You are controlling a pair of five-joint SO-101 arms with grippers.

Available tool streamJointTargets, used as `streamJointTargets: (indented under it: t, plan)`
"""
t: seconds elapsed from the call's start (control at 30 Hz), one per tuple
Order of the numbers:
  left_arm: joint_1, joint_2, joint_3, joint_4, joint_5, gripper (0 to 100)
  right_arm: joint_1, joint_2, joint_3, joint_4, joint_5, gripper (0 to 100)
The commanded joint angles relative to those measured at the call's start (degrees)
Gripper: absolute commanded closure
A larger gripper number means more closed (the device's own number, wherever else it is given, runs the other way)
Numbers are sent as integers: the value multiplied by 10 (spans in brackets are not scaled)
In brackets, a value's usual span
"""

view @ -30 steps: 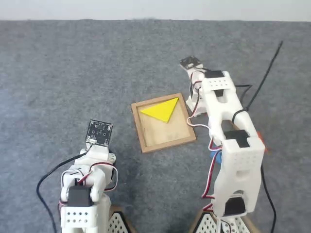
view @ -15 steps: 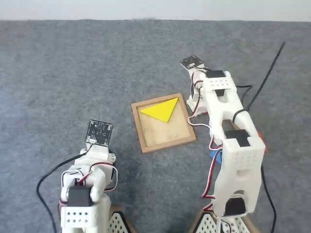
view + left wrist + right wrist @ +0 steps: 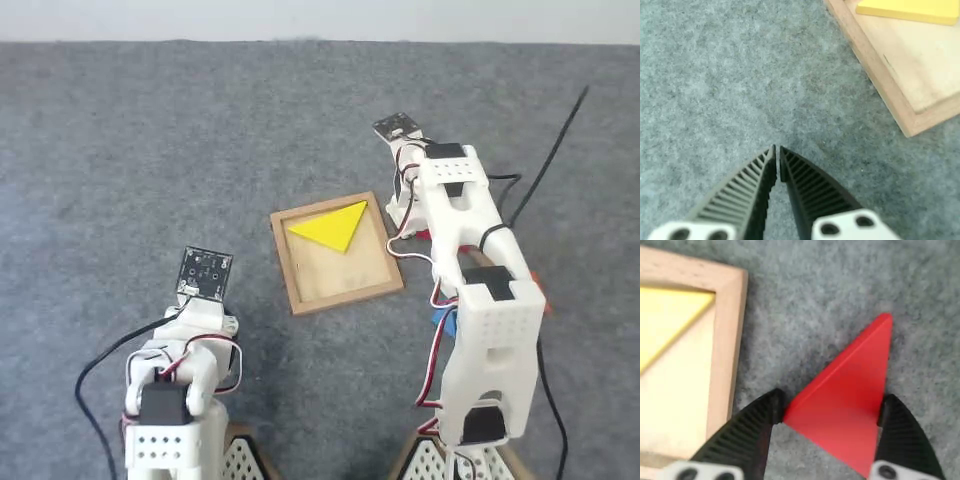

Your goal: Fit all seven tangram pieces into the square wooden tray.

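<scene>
- The square wooden tray lies flat on the grey carpet, ahead of the 2 arms and between them.
- 1 piece sits in the tray: the yellow triangle. It lies flat on the wooden floor with its long edge along the far rim and its opposite corner pointing toward the arms.
- The right arm stretches forward along the tray's right side.
- The right gripper is low over the carpet, just outside the tray's right rim.
- Its 2 fingers are closed onto the red triangle. 1 fingertip presses the corner nearest the tray, and the other presses the edge on the opposite side.
- The red triangle is just beside the tray but not touching it, with a strip of carpet between the piece and the rim.
- The pictures do not show whether the red triangle rests on the carpet or is held slightly above it.
- The left arm is folded back near its base, well apart from the right arm.
- The left gripper points down at bare carpet near a corner of the tray, without touching the wood.
- Its 2 ribbed fingers are pressed together tip to tip, with nothing between them.
</scene>
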Motion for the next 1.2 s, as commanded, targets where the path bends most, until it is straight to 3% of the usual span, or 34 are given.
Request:
streamJointTargets:
  t: [0.0,0.43,0.63,0.83,1.17]
  plan:
    - [-2,-11,-7,3,5,987,13,-38,-14,29,-19,742]
    - [-2,-11,-7,3,5,987,-13,-148,-10,113,-78,742]
    - [-2,-11,-7,3,5,987,-22,-151,-1,115,-52,719]
    - [-2,-11,-7,3,5,987,-5,-116,4,102,-23,620]
    - [-2,-11,-7,3,5,987,10,-32,-11,57,-24,619]
